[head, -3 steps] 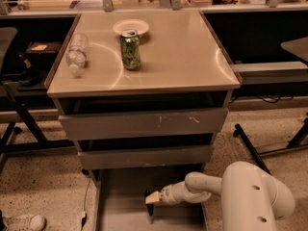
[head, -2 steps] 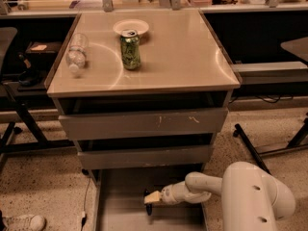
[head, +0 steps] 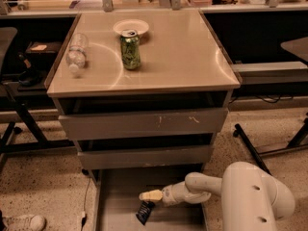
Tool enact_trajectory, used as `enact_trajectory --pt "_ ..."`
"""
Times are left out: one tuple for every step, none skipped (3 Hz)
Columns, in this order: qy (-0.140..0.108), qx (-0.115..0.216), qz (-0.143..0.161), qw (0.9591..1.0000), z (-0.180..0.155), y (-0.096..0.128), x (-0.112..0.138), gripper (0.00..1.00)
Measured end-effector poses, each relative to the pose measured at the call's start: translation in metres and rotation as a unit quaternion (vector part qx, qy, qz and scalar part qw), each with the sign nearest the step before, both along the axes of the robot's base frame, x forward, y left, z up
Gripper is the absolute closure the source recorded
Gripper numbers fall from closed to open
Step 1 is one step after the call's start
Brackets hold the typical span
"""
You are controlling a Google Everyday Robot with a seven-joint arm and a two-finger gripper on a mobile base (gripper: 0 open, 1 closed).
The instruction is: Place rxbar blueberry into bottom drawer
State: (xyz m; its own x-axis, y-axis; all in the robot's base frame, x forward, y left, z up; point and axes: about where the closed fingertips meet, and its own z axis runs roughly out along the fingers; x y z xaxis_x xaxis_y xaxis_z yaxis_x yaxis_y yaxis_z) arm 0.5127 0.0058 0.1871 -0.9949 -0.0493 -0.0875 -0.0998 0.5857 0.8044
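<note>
**Q:** ok, where's the rxbar blueberry (head: 144,212) at?

**A:** Standing right by it. The dark little wrapper is down inside the bottom drawer (head: 115,196), which is pulled open. It's sitting tilted over the grey floor, around the front middle. The gripper (head: 150,195) is directly above it, pale tip pointing left, with the bar's top end right up against its underside.

**Q:** So is it holding the thing or not?

**A:** No, the gripper's open. The bar touches or nearly touches the tip, but it's loose, not clamped. The white arm (head: 192,190) reaches in low from the right, over the drawer's right side.

**Q:** What else is around?

**A:** The two upper drawers (head: 144,124) above are each open just a crack, with scratches on the top one's front. Up on the cabinet top (head: 183,57) there's a green can (head: 130,50) standing upright, a small white plate (head: 131,27) just behind it, and a water bottle (head: 77,52) lying on its side near the left edge.
</note>
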Motion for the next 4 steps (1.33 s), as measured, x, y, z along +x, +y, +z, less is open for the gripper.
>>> enact_trajectory --pt "-0.003 0.007 -0.001 1.0 0.006 -0.001 -0.002 0.0" --pt "-0.044 0.006 -0.025 0.9987 0.044 -0.025 0.002 0.0" --pt "-0.085 -0.008 -0.077 0.9934 0.103 -0.068 -0.004 0.0" --pt "-0.112 -0.044 -0.118 0.9857 0.129 -0.114 -0.009 0.0"
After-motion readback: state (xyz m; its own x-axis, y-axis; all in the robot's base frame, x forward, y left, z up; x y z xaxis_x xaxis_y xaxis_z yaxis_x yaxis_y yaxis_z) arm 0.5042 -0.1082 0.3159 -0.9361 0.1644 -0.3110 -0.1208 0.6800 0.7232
